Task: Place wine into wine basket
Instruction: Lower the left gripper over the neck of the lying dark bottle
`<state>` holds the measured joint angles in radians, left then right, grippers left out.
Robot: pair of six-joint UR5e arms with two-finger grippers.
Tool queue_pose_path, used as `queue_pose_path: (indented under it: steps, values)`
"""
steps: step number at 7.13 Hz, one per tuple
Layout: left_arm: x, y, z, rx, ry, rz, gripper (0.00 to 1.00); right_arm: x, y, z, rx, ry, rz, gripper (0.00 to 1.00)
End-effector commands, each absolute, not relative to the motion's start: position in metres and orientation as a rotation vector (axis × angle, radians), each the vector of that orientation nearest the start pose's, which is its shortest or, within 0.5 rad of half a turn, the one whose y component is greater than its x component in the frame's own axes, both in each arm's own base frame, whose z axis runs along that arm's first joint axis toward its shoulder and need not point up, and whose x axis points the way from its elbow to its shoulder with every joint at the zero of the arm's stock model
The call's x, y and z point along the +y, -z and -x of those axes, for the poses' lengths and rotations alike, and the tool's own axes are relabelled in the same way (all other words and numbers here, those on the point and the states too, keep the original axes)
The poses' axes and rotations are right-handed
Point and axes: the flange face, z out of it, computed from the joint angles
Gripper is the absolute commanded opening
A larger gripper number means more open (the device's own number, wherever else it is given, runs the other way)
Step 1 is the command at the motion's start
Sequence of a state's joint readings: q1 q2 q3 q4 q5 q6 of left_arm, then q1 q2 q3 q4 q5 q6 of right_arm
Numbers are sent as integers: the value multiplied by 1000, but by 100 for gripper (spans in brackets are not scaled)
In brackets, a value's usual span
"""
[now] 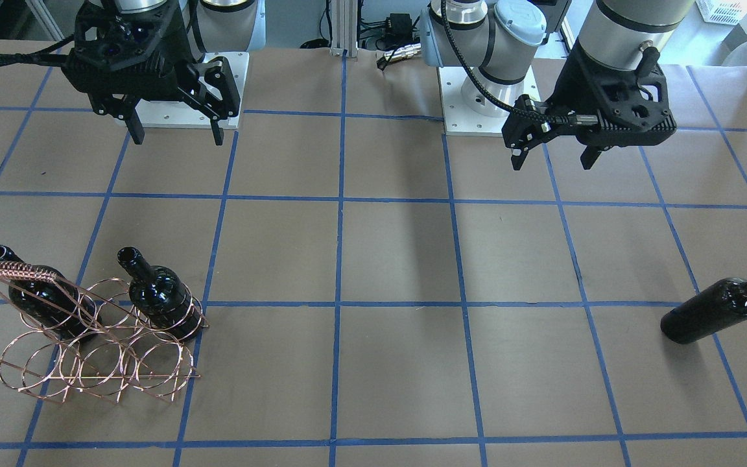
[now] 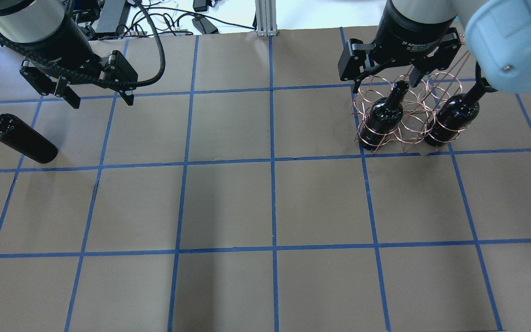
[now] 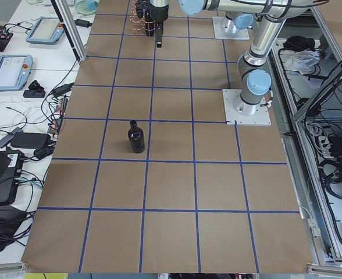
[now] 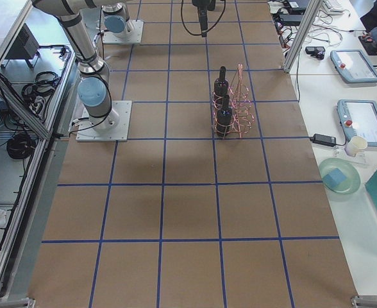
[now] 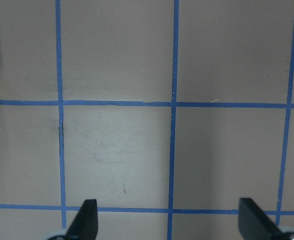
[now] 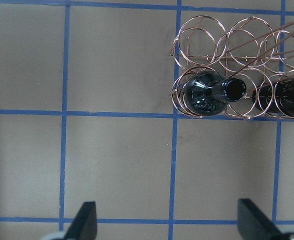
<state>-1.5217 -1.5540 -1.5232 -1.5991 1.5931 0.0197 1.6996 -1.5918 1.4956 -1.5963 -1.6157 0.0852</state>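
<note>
Both end effectors open, wine basket in right wrist view, not left's

On my screens, the wine basket sits on the table at right, one bottle in its near-left ring, a second bottle in its near-right. The third wine stands alone far left, well apart.

Silver arms, pale-blue joint caps, ribbed black cables, white base plates; left gripper and right gripper black.
</note>
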Motion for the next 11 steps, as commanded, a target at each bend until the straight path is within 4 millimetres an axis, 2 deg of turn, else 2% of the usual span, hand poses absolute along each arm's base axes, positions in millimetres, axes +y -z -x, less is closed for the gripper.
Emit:
queue_pose_path:
  steps: [1, 2, 3, 4, 5, 6, 7, 8, 9, 10, 11]
  values:
    - [-493, -517, 106, 3111, 51, 39, 100, -473, -537, -191, 3164, 198, 64, 100]
    - [-495, -517, 102, 3109, 63, -32, 100, -473, -537, -191, 3164, 198, 64, 100]
    - [-503, -531, 84, 3093, 144, -66, 100, -474, -537, -192, 3163, 195, 64, 100]
    - [-511, -538, 27, 3093, 149, 53, 100, -473, -536, -191, 3165, 193, 66, 100]
    - [-518, -535, -41, 3089, 116, -97, 100, -473, -536, -191, 3165, 193, 66, 100]
    - [-517, -528, -100, 3081, 95, -166, 100, -473, -536, -191, 3165, 193, 66, 100]
    - [-521, -524, -144, 3051, 146, -139, 100, -473, -537, -191, 3165, 196, 66, 100]
    - [-528, -499, -185, 3048, 107, -255, 100, -473, -536, -191, 3165, 193, 66, 100]
    - [-532, -482, -228, 3041, 150, -238, 100, -473, -536, -191, 3165, 193, 66, 100]
    - [-537, -463, -249, 3042, 153, -213, 100, -473, -536, -191, 3165, 193, 66, 100]
    - [-541, -444, -266, 3042, 118, -291, 100, -473, -536, -191, 3165, 193, 66, 100]
